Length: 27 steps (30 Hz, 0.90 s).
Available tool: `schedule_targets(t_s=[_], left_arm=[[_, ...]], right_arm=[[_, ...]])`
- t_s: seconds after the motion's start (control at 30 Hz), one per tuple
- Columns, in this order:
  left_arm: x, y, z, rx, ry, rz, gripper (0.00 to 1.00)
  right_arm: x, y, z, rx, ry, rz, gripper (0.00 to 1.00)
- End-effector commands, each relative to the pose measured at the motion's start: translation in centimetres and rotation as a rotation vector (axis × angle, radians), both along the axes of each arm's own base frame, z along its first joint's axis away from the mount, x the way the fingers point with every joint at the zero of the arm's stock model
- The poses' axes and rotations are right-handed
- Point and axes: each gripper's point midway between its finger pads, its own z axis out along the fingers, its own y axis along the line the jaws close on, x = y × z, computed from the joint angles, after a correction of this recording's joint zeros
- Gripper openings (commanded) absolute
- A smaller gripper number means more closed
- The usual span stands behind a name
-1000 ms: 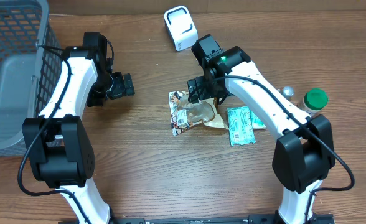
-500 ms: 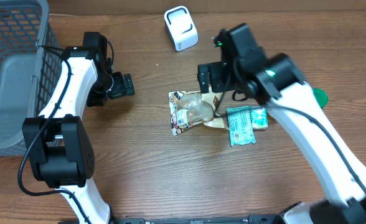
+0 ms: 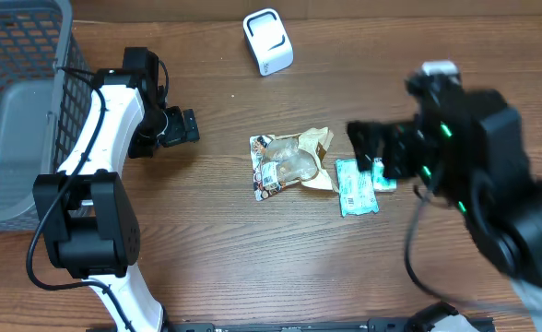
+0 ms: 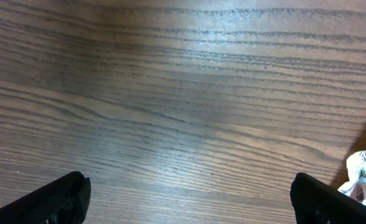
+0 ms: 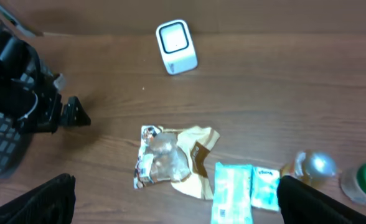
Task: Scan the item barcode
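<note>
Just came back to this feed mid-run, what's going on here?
Nothing is being held. The right claw is open and empty, up high above the teal packet, blurred in the overhead view. The left claw is open too, low over bare wood to the left of the snack packet. Both packets lie on the table; the white scanner stands apart near the far edge, with no item at it. No scan is under way yet.

place: shop checkout mock-up | cues: barcode scanner (image 3: 267, 41), basket (image 3: 31, 41), packaged snacks (image 3: 285, 164)
</note>
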Motion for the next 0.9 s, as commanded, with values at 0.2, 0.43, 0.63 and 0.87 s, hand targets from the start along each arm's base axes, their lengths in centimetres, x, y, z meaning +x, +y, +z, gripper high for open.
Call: schedule_targets(t_s=[0.2, 0.43, 0.63, 0.87], left_arm=[[0.3, -0.1, 1.1, 0.007, -0.033, -0.024, 1.00], [0.3, -0.1, 1.1, 0.007, -0.033, -0.024, 0.99], [0.3, -0.1, 1.1, 0.007, -0.033, -0.024, 1.00], [0.3, -0.1, 1.1, 0.007, -0.033, -0.024, 1.00]], right_arm=[[-4.5, -4.6, -6.1, 0.064, -0.110, -0.091, 1.00], [-7.3, -6.2, -9.1, 0.163, -0.227, -0.119, 1.00], [-9.1, -7.1, -9.5, 0.191, -0.326, -0.142, 1.00], [-10.3, -7.3, -9.3, 0.203, -0.387, -0.140, 1.00]])
